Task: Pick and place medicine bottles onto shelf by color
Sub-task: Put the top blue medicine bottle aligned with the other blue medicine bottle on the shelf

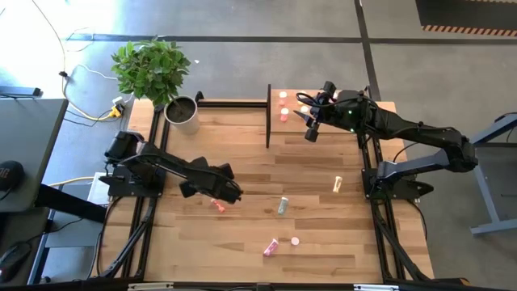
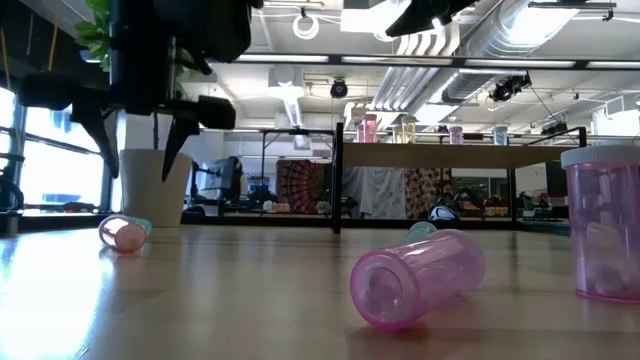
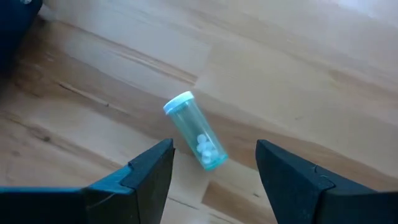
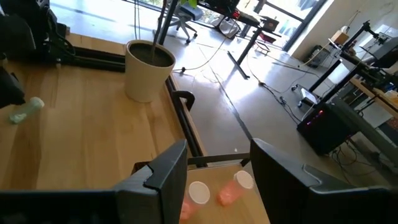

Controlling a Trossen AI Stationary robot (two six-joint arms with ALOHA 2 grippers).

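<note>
My left gripper [image 1: 233, 194] [image 3: 214, 148] is open and hovers over the striped tabletop. A pale green bottle [image 3: 196, 132] [image 1: 283, 205] lies on its side just ahead of the fingers, untouched. An orange-red bottle [image 1: 216, 204] lies beside that gripper. A yellow bottle [image 1: 338, 184], a pink bottle on its side [image 1: 271, 246] [image 2: 415, 275] and a pink upright one [image 1: 295, 240] [image 2: 605, 225] rest on the table. My right gripper [image 1: 310, 128] [image 4: 217, 150] is open and empty above the shelf [image 1: 339, 129], where several orange-red and pink bottles [image 1: 284, 107] stand near the black panel [image 1: 268, 117].
A potted plant in a white pot [image 1: 182, 113] stands at the far left of the table. Black frame rails [image 1: 380, 234] run along the table's left and right sides. Bare tabletop lies between the scattered bottles and the shelf.
</note>
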